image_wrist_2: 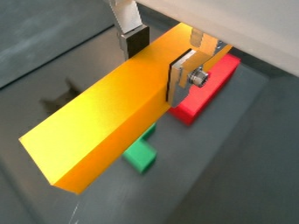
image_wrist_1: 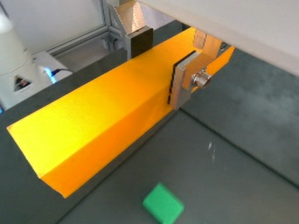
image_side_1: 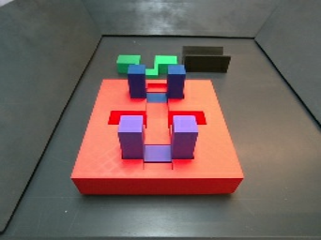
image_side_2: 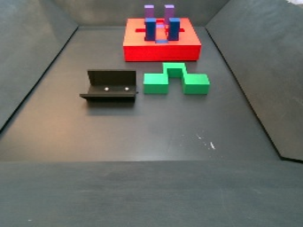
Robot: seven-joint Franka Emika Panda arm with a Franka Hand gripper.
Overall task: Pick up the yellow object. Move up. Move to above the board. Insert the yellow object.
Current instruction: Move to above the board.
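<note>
The yellow object (image_wrist_1: 111,114) is a long yellow-orange bar held off the floor, clamped across its width near its middle by the gripper (image_wrist_1: 165,63); in both wrist views it runs away from the jaws with a free end hanging over the dark floor. The gripper (image_wrist_2: 158,55) is closed on the bar, one silver finger (image_wrist_1: 187,79) with a screw pressed flat to the bar's near side face and the other finger's dark pad (image_wrist_2: 135,41) meeting the far side. Neither the bar nor the gripper appears in either side view. In a wrist view a corner of the red board (image_wrist_2: 205,93) lies below the gripped part of the bar, and a green block (image_wrist_2: 142,156) sits on the floor under the bar's near half; how high the bar is above them cannot be judged. In a wrist view a small green piece (image_wrist_1: 163,202) lies on the floor beside the bar. In a side view the board (image_side_1: 111,159) fills the middle of the floor, carrying purple blocks (image_side_1: 130,131) nearer the camera and blue blocks (image_side_1: 138,81) farther back, with recessed slots between them. Beyond it, at about 12 o'clock, stand the green blocks (image_side_1: 128,64), and at 1 o'clock the fixture (image_side_1: 206,57). In a side view the fixture (image_side_2: 110,87) stands at 9 o'clock of the green blocks (image_side_2: 175,80), just beside them but apart, with the board (image_side_2: 162,46) at 12 o'clock.
</note>
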